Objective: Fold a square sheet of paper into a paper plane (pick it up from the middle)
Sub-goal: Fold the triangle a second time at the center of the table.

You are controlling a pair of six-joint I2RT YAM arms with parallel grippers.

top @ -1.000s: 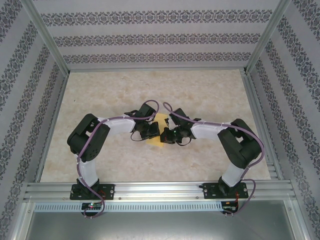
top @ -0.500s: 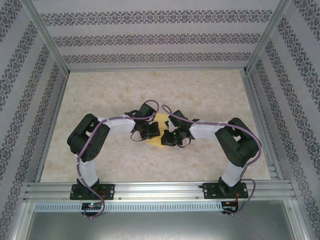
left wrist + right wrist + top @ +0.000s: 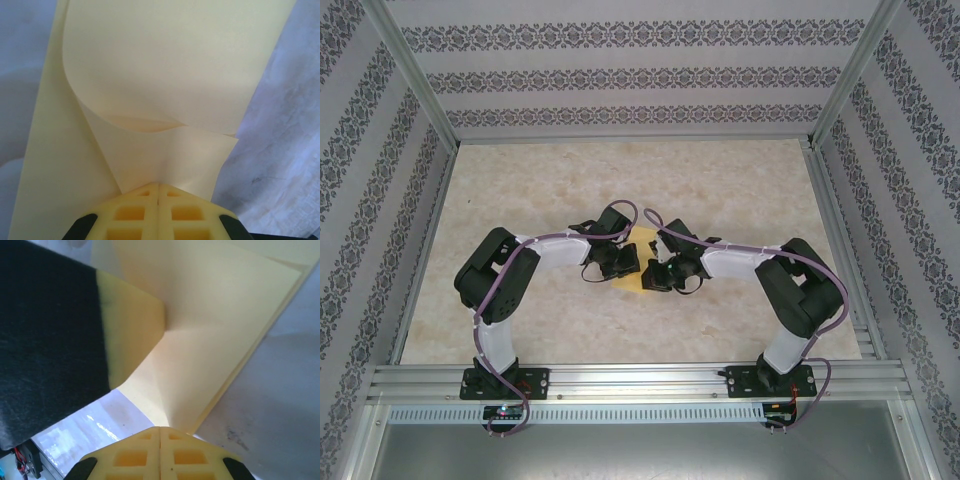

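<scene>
The square sheet of paper, partly folded, sits mid-table between the 2 grippers. The left gripper and right gripper each pinch it, fingers pressed together.

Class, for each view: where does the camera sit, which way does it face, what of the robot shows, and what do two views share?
Top external: above and behind the arms, facing down at the table; both arms show, left claw and right claw meeting over the yellow paper.
Left wrist: on the left arm, looking along its shut claw at the folded paper it pinches.
Right wrist: on the right arm, looking along its shut claw at the paper meeting its tips.
Shared: both wrist views show that paper.
</scene>
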